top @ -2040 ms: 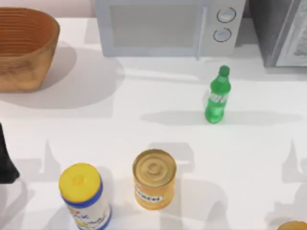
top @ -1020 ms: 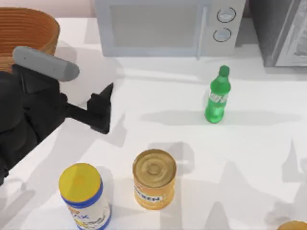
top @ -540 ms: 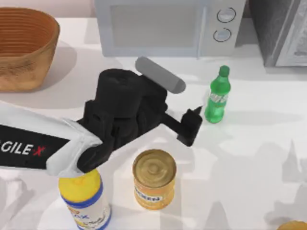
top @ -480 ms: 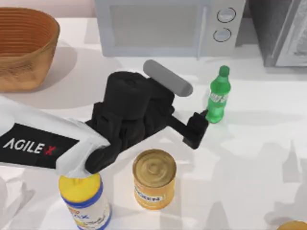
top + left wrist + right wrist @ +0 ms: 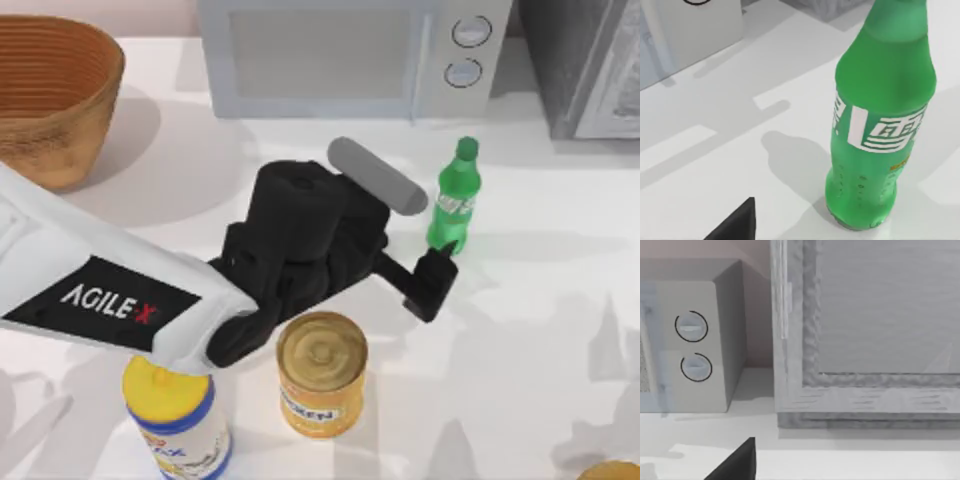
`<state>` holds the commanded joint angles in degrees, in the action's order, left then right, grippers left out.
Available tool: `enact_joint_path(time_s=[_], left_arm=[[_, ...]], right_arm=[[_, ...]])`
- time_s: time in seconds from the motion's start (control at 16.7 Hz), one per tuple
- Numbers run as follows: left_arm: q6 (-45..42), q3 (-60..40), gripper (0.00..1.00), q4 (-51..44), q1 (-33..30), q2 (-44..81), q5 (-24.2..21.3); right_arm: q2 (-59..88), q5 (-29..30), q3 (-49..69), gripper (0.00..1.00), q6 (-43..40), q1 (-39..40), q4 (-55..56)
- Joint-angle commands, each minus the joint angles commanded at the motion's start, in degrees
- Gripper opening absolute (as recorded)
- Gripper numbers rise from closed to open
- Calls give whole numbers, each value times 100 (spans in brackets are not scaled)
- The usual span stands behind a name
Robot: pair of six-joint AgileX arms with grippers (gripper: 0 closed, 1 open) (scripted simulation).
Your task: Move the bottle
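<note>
White table (image 5: 560, 330), microwave (image 5: 340, 55) at back. Left arm reaches diagonally rightward, left gripper (image 5: 436, 272) low beside upright bottle (image 5: 453, 200) base; jaws probably apart, cannot tell.

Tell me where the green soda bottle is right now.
The green soda bottle stands upright right of centre in the top view, before the microwave, with the left gripper at its base.

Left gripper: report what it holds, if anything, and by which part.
Nothing is held yet. The left gripper sits open beside the base of the upright bottle, its fingers not closed on it.
</note>
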<state>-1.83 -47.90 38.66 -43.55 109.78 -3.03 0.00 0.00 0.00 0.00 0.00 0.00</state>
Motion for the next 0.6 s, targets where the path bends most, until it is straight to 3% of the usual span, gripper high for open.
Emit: enact_joint_path(time_s=[0.6], left_arm=[[17,-1610,100,-321,-73,1266,22]], right_arm=[[0,0,0,100,0,0,0]])
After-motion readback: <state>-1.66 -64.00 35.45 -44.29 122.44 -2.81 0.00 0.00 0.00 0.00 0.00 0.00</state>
